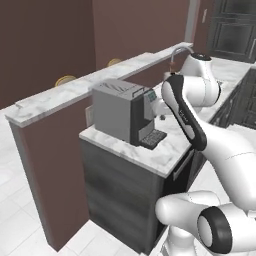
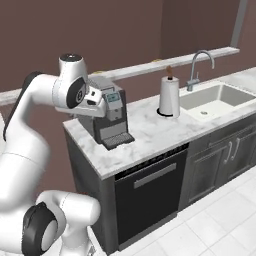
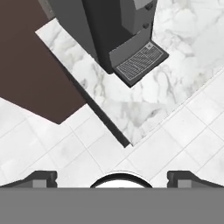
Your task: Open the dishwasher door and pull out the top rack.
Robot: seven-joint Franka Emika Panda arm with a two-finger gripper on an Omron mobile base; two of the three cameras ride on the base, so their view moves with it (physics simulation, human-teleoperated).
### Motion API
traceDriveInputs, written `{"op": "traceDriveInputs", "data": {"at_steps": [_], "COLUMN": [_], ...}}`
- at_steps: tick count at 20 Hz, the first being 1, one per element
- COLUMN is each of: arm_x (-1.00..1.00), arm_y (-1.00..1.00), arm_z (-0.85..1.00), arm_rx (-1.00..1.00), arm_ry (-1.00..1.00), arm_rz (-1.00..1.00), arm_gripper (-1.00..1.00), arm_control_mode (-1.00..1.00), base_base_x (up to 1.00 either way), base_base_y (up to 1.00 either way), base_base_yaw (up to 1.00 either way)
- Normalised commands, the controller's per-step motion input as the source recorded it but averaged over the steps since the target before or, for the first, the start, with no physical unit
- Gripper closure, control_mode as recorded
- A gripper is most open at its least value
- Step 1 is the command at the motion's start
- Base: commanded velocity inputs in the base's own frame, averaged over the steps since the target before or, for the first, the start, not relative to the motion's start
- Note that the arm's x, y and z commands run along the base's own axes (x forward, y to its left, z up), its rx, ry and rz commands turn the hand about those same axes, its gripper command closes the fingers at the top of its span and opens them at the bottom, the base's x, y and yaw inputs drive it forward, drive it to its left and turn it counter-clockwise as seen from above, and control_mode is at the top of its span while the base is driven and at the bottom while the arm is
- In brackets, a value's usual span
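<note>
The dishwasher door point(image 2: 148, 200) is a flat near-black panel under the marble counter point(image 2: 150, 137), with a grey bar handle point(image 2: 155, 175) near its top. It stands shut, so the top rack is hidden behind it. My gripper point(image 3: 113, 177) hangs high above the counter's left end, beside the coffee machine point(image 2: 107, 112), and looks straight down at the counter corner and the floor. Its two fingertips point(image 3: 41, 177) sit far apart with nothing between them. The hand point(image 2: 95, 101) is well above the door and to its left.
A grey coffee machine point(image 1: 122, 112) stands on the counter's end, its drip tray point(image 3: 138, 64) toward the front. A paper towel roll point(image 2: 169, 96), sink point(image 2: 215, 97) and faucet point(image 2: 198, 67) lie further right. Dark cabinet doors point(image 2: 225, 160) sit to the right of the dishwasher. White tile floor point(image 2: 200, 235) lies in front.
</note>
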Motion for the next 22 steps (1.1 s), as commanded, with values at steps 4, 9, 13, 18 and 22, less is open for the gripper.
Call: {"op": "traceDriveInputs", "data": {"at_steps": [4, 9, 13, 18, 22], "arm_x": [0.00, -0.03, -0.02, 0.00, 0.00], "arm_y": [0.00, -0.10, -0.73, -1.00, -1.00], "arm_z": [0.00, -0.09, -0.54, -0.78, -0.91], "arm_rx": [0.00, 0.03, 0.22, 0.52, 0.56], "arm_ry": [0.00, 0.00, 0.08, 0.24, 0.29], "arm_rz": [0.00, -0.03, -0.17, -0.11, -0.10], "arm_gripper": [-1.00, -1.00, -1.00, -1.00, -1.00], "arm_control_mode": [1.00, -1.00, -1.00, -1.00, -1.00], "base_base_x": [0.10, -0.13, 0.00, 0.00, 0.00], "base_base_y": [0.13, -0.11, 0.00, 0.00, 0.00], "base_base_yaw": [-0.22, -0.05, 0.00, 0.00, 0.00]}}
